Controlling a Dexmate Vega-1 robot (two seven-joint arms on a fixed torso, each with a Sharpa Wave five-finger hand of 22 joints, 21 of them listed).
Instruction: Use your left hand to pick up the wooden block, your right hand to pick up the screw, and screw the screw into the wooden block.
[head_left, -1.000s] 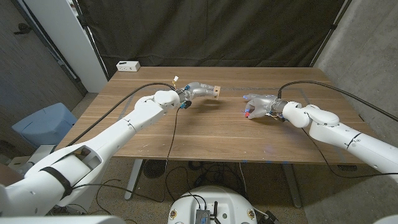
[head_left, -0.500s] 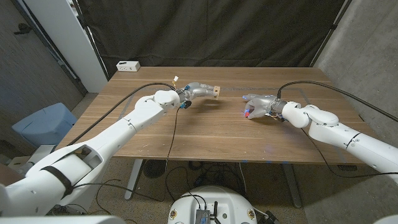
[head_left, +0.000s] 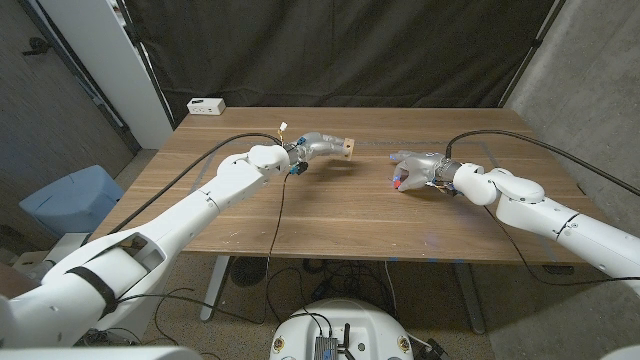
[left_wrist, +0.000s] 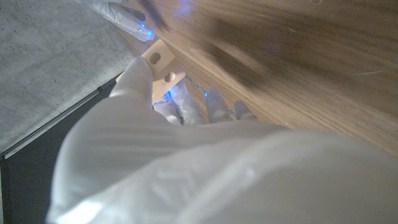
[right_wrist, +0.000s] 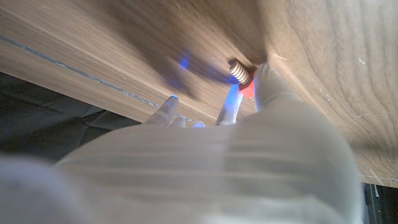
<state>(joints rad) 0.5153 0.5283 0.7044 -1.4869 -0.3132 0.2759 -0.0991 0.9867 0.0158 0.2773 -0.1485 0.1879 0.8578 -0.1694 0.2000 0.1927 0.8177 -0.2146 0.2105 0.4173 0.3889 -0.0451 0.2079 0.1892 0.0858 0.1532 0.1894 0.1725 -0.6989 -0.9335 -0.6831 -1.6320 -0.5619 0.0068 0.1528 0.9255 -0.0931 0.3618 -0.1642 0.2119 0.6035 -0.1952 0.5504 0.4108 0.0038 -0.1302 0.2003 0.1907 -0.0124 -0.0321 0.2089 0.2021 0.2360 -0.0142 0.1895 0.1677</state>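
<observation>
I have the left hand (head_left: 318, 143) raised over the far middle of the bench (head_left: 330, 215), its fingers (left_wrist: 138, 73) clamped on the wooden block (head_left: 347, 147), which sticks out past the fingertips toward the robot's right. From the left wrist camera the wooden block (left_wrist: 160, 62) shows a pale face with a round hole in it and a second round hole just beside that, pinched from one side by a gloved fingertip. The block is off the bench surface, with its shadow lying on the wood below it

My right hand (head_left: 418, 170) is low over the bench on the robot's right, well apart from the block. Its fingers (right_wrist: 268, 81) are curled in around the screw (right_wrist: 237, 70); in the right wrist camera I see the threaded shank poking out beside a fingertip, close to the wood, with a red part tucked just behind it. In the head camera the screw (head_left: 398, 181) shows as a small red spot at the hand's near edge. I cannot tell whether the screw touches the bench

A white box (head_left: 206, 105) sits at the far left corner of the bench
</observation>
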